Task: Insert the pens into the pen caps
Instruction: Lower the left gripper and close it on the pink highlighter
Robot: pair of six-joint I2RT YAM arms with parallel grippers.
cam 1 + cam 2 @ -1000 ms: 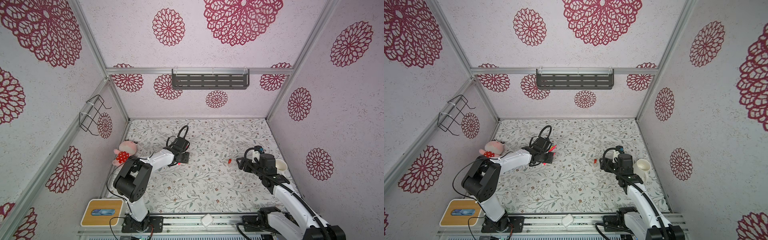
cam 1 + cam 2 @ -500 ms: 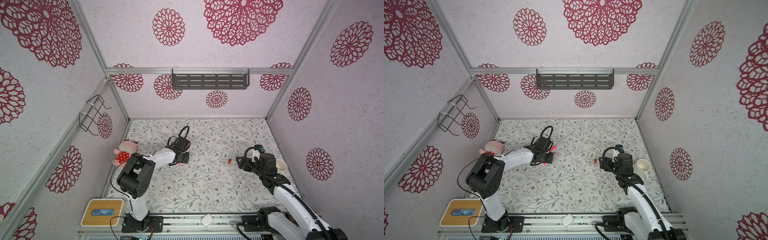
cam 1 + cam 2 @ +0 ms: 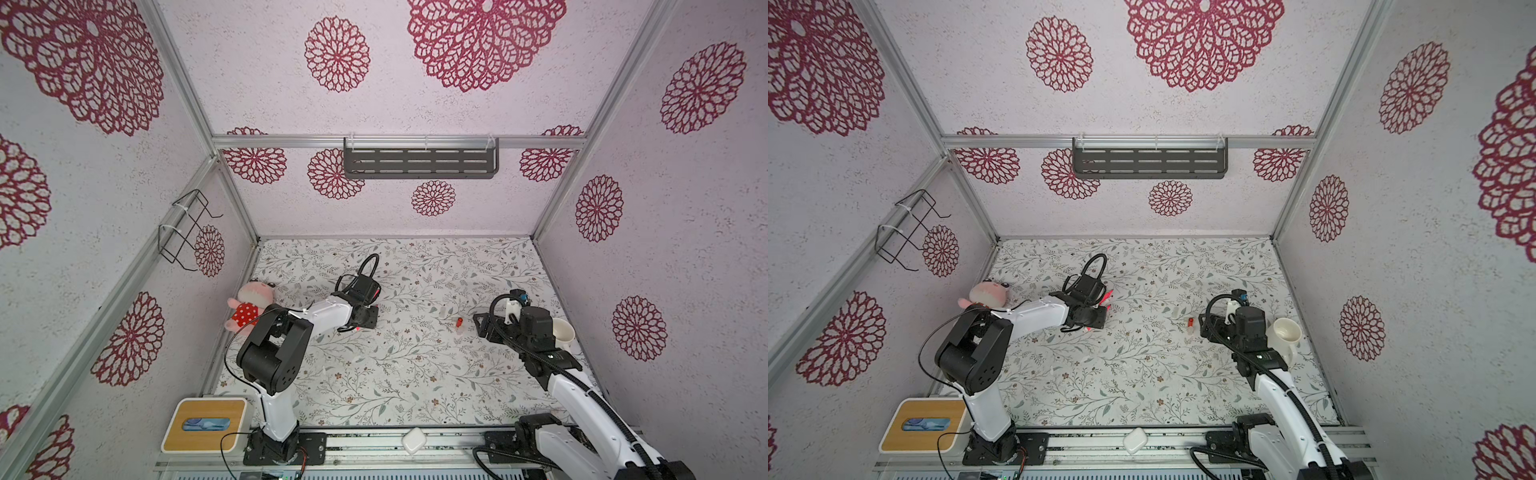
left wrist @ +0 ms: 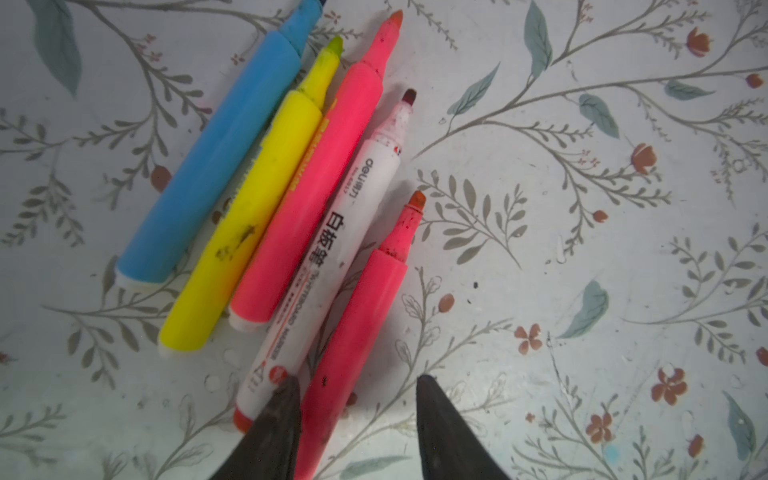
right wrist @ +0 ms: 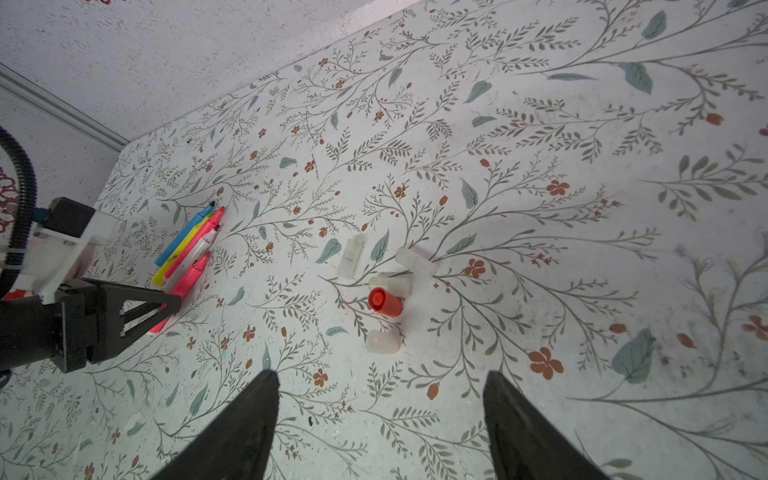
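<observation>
Left wrist view: five uncapped pens [image 4: 266, 199] lie side by side on the floral table [image 4: 582, 257]: blue, yellow, pink, a white marker [image 4: 332, 249] and a second pink pen [image 4: 361, 316]. The left gripper [image 4: 357, 380] stands partly open astride that last pen's rear end, gripping nothing. In the right wrist view, the right gripper [image 5: 381, 374] gapes wide and empty near the pen caps [image 5: 351, 259], which are clustered around a red cap [image 5: 384, 302].

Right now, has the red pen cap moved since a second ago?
No. The red pen cap lies in the same spot, equally far left of the white mug.
</observation>
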